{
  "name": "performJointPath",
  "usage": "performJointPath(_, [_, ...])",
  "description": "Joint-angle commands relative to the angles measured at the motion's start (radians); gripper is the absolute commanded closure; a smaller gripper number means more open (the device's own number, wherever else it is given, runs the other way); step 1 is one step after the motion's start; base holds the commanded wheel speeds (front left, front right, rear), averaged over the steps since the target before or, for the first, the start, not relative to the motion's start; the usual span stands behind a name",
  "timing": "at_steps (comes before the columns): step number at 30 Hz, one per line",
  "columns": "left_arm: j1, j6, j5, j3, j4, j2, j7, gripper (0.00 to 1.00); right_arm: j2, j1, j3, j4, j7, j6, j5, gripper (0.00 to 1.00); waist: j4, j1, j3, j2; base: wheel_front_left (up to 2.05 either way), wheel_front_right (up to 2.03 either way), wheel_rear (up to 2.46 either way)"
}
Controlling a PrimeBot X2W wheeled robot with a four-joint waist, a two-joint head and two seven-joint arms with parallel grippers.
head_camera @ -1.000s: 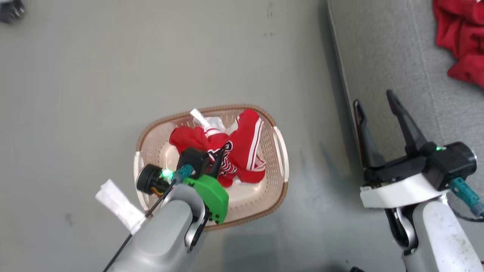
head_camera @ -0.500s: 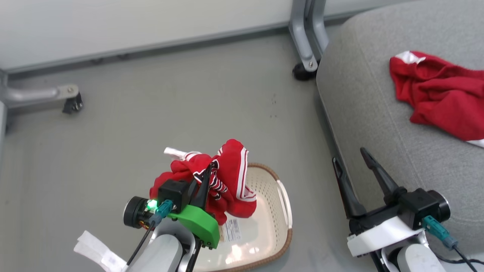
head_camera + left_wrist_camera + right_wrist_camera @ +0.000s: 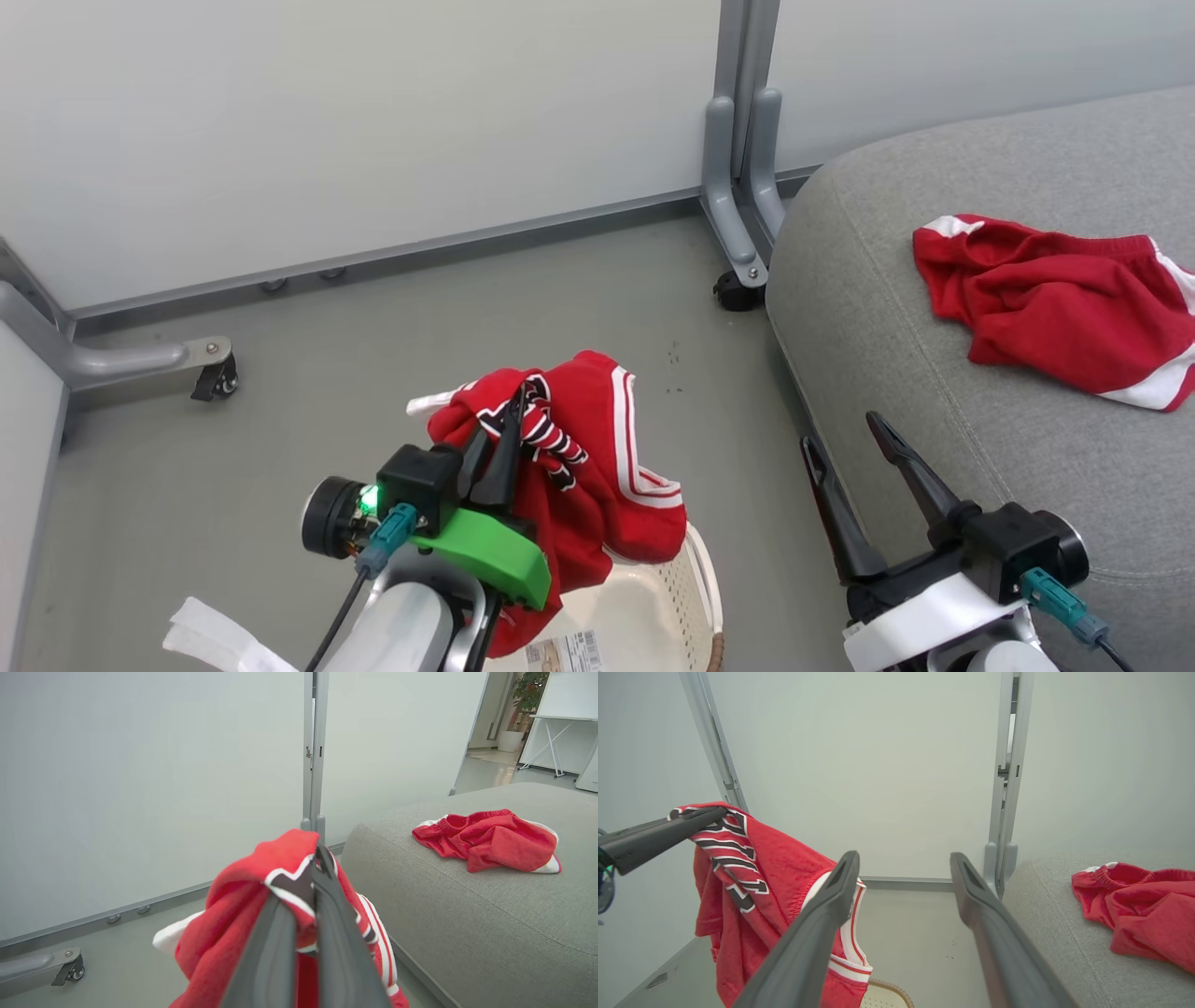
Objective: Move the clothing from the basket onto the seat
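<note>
My left gripper is shut on the red jersey with black-and-white lettering, which hangs lifted above the cream basket at the head view's bottom edge. The left wrist view has the jersey bunched around the closed fingers. In the right wrist view the jersey dangles at the left. A second red garment with white trim lies on the grey seat at the right. My right gripper is open and holds nothing, beside the seat's left edge.
A pale partition wall with a grey wheeled post stands behind the floor. Another wheeled leg lies at the left. A white strip sticks out from my left forearm. Grey floor stretches between the basket and the seat.
My left gripper has lifted the jersey up out of the basket. The head camera has tilted upward, bringing the wall and more of the seat into view.
</note>
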Motion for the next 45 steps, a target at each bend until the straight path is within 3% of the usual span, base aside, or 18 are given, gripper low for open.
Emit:
performJointPath(1, [0.004, -0.006, 0.004, -0.003, -0.013, -0.002, -0.003, 1.00, -0.001, 0.014, 0.004, 0.006, -0.002, -0.002, 0.007, 0.00, -0.001, 0.0001, -0.007, -0.0001, 0.00, 0.00, 0.00])
performJointPath(22, [-0.100, -0.035, 0.019, -0.148, -0.214, -0.043, 0.098, 1.00, -0.071, -0.121, 0.237, 0.216, -0.002, -0.002, 0.126, 0.00, 0.055, 0.0001, 0.028, -0.0001, 0.00, 0.00, 0.00])
performJointPath(30, [-0.118, -0.037, 0.003, -0.209, -0.257, -0.052, 0.127, 1.00, -0.069, -0.156, 0.321, 0.246, -0.002, -0.002, 0.164, 0.00, 0.066, 0.0001, 0.025, -0.0001, 0.00, 0.00, 0.00])
performJointPath(37, [-0.118, -0.028, -0.003, -0.241, -0.266, -0.054, 0.144, 1.00, -0.050, -0.169, 0.332, 0.258, -0.002, -0.002, 0.150, 0.00, 0.066, 0.0001, 0.018, -0.0001, 0.00, 0.00, 0.00])
performJointPath(38, [-0.117, -0.025, 0.000, -0.243, -0.262, -0.053, 0.145, 1.00, -0.049, -0.169, 0.331, 0.257, -0.002, -0.002, 0.145, 0.59, 0.066, 0.0001, 0.017, -0.0001, 0.00, 0.00, 0.00])
performJointPath(40, [-0.115, -0.022, 0.005, -0.243, -0.256, -0.045, 0.143, 1.00, -0.050, -0.165, 0.332, 0.256, -0.002, -0.002, 0.140, 1.00, 0.065, 0.0001, 0.016, -0.0001, 0.00, 0.00, 0.00])
performJointPath(45, [-0.107, -0.013, -0.002, -0.234, -0.228, -0.033, 0.140, 1.00, -0.063, -0.153, 0.331, 0.261, -0.002, -0.002, 0.137, 1.00, 0.062, 0.0001, 0.020, -0.0001, 0.00, 0.00, 0.00])
